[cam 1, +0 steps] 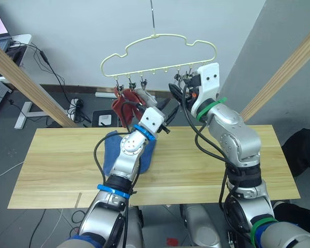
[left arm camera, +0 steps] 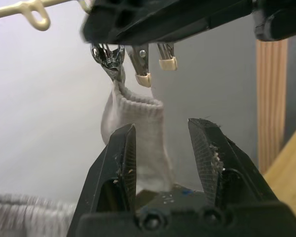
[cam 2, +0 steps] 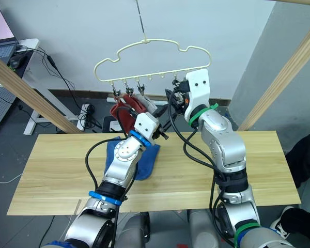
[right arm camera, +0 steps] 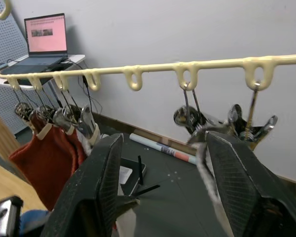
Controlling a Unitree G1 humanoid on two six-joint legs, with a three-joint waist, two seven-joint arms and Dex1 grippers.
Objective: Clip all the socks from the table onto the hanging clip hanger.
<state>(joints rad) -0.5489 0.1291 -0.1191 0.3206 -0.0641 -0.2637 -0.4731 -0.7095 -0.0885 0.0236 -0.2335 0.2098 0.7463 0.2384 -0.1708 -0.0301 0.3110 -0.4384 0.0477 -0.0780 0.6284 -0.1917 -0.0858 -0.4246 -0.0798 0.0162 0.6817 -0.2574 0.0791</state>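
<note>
Pale-yellow wire forms the hanger, which hangs on its hook above the far edge of the wooden counter. Both arms are raised to its row of silver clips. The left claw is part open, its black fingers standing on either side of a light grey sock without pinching it; that sock hangs by its cuff from a clip just above the claw. Two rust-red socks hang from clips just beside the left claw, on its outer side. The right claw is also part open and sits close under the hanger's bar, with a cluster of clips right between and above its fingers; something pale and thin hangs by one finger, but what it is cannot be told. Below the left claw, blue socks lie on the counter, partly hidden by the left arm. Slanted wooden poles stand off to both sides, and a laptop sits on a white desk well beyond the left claw.
</note>
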